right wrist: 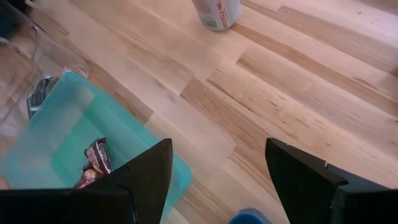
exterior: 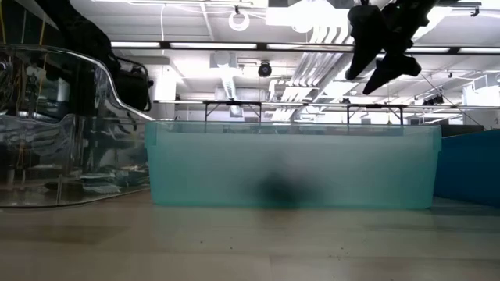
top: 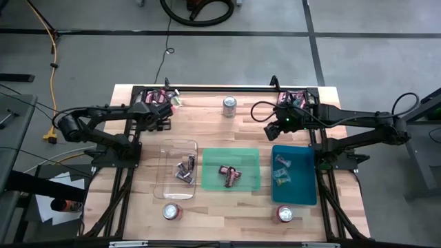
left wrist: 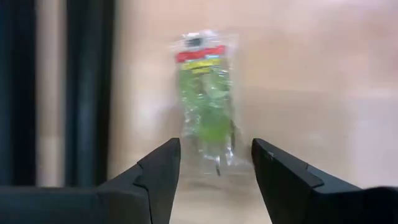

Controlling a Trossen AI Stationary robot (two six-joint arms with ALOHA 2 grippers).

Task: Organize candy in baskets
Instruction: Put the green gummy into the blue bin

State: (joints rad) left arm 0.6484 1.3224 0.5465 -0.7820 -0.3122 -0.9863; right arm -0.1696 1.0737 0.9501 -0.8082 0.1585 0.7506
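A light green wrapped candy (left wrist: 205,99) lies flat on the wood at the table's far left, beside a pile of candy (top: 155,96). My left gripper (left wrist: 216,155) points down over it, open, one finger on each side of the wrapper's near end. My right gripper (top: 271,129) hangs open and holding nothing above the table, beyond the gap between the green basket (top: 248,162) and the blue basket (top: 300,189). The clear basket (top: 164,169) holds dark candy (top: 185,169), the green basket holds maroon candy (top: 230,173), and light candy (top: 281,171) lies in the blue one. My left gripper comes from above with its fingers (left wrist: 165,165) on either side of the green candy's near end (left wrist: 214,152), which lies on the table. Whether a finger touches the wrapper, I cannot tell.
A second candy pile (top: 293,98) sits at the far right corner. Drink cans stand at the far middle (top: 229,105), near left (top: 171,211) and near right (top: 284,214). A black metal frame (top: 220,88) runs along the far edge and both sides.
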